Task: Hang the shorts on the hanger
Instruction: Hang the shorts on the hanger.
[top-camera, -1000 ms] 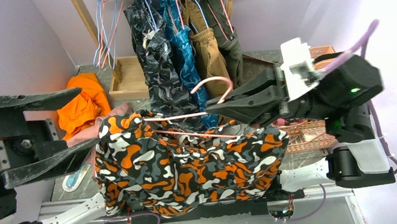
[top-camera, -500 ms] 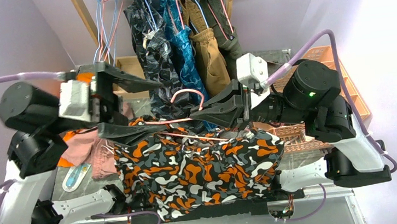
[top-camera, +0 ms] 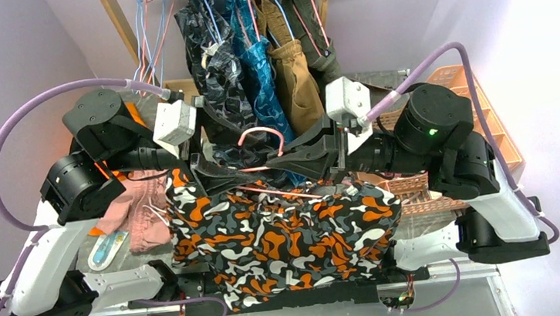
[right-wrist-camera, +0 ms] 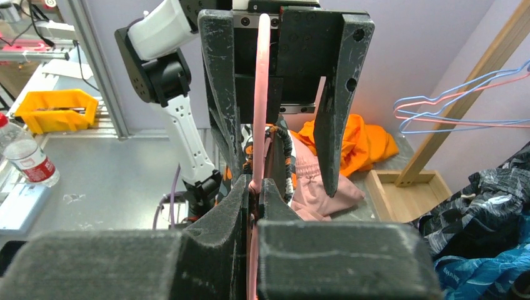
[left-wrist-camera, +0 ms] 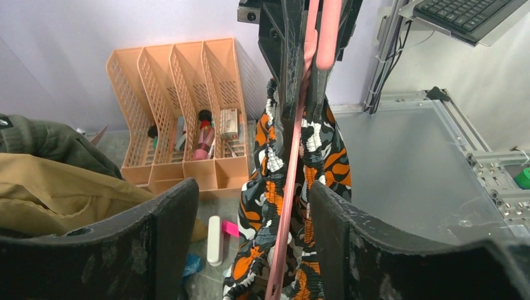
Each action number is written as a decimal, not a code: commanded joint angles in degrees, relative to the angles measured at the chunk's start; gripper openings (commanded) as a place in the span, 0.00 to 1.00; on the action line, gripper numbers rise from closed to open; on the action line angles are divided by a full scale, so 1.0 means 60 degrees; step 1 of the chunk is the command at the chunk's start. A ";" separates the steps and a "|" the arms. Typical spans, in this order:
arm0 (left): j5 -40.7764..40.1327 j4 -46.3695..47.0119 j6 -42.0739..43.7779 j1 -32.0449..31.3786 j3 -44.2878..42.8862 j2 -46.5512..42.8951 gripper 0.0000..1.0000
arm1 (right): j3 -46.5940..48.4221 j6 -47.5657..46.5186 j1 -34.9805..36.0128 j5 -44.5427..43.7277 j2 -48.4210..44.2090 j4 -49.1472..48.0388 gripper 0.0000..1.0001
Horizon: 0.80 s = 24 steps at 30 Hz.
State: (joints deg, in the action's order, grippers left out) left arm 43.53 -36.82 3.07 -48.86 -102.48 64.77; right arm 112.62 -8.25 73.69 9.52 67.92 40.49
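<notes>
1. Two things you can check from above: the shorts (top-camera: 285, 243) hang with the hanger (top-camera: 260, 130) inside their waist opening, and your right gripper (top-camera: 276, 161) meets the pink wire just under the hook.
2. From the left wrist, your left gripper (left-wrist-camera: 253, 194) stands open. One finger is on each side of the wire and the camouflage cloth, touching neither as far as you can see.
3. From the right wrist, the fingers (right-wrist-camera: 231, 212) are pinched tight on the hanger's wire, with the shorts bunched just beyond them.
</notes>
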 commanded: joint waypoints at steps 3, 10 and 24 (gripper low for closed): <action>0.0231 -0.0604 0.0271 0.0017 -0.0178 0.0016 0.68 | 0.0360 -0.0221 0.0005 -0.0333 0.0231 -0.0019 0.00; -0.0002 -0.0874 0.0403 0.0014 0.0418 -0.0108 0.72 | 0.0590 -0.0309 0.0007 -0.0434 0.0505 0.0166 0.00; -0.0534 -0.0479 0.0575 0.0014 0.1283 -0.0549 0.07 | 0.0079 -0.0163 0.0015 -0.0488 0.0463 -0.0049 0.00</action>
State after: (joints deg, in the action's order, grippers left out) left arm 43.31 -42.04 6.79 -49.06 -96.23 63.35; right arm 113.58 -9.56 73.45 6.39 71.31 42.11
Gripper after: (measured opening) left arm 0.104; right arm 0.039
